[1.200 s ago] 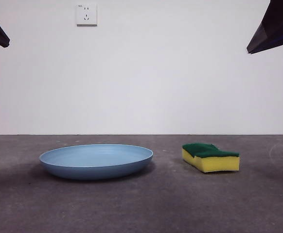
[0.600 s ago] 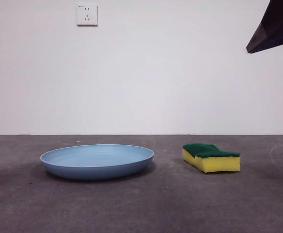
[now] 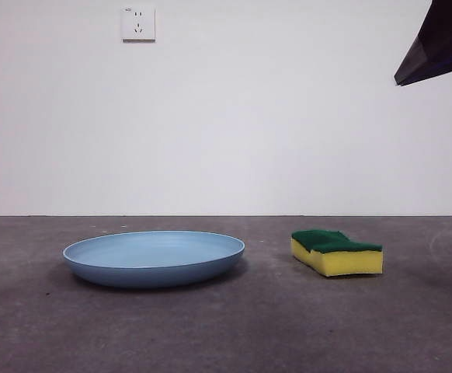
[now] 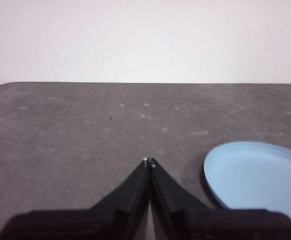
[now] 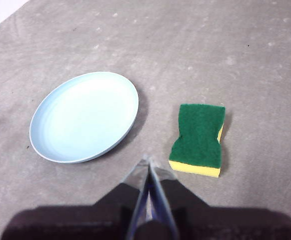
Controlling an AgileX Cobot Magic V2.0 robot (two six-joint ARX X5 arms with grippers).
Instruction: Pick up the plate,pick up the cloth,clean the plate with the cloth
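1. Plate [image 3: 154, 257] is lying flat on the table [image 3: 234, 326], bowl side up, with the sponge [image 3: 336, 252] resting well apart beside it, green face up; neither is being touched.
2. Left gripper [image 4: 149, 161] is hanging above bare table with the plate's near rim [image 4: 208, 170] just off to one side; its jaws are pressed together with no gap at the tips.
3. Right gripper [image 5: 147, 161] is hovering high, looking down between plate [image 5: 84, 116] and sponge [image 5: 199, 137]; its jaws are likewise closed to a thin slit, holding nothing. The dark tip at the front view's top corner [image 3: 441, 39] is probably this arm.
4. Picking up the plate looks like the step in hand, not yet begun. To do it well, the left jaws are needing to open first, then come in low at the rim, one jaw over the lip and one under it, since the plate is wide and shallow and will not fit between them otherwise.
5. A firm pinch matters: the smooth surface may be slipping or the plate sliding across the table if nudged from the side.
6. Compared with a second ago, the black tip at the front view's other top corner is gone, so one arm is moving while plate and sponge are lying where they were.
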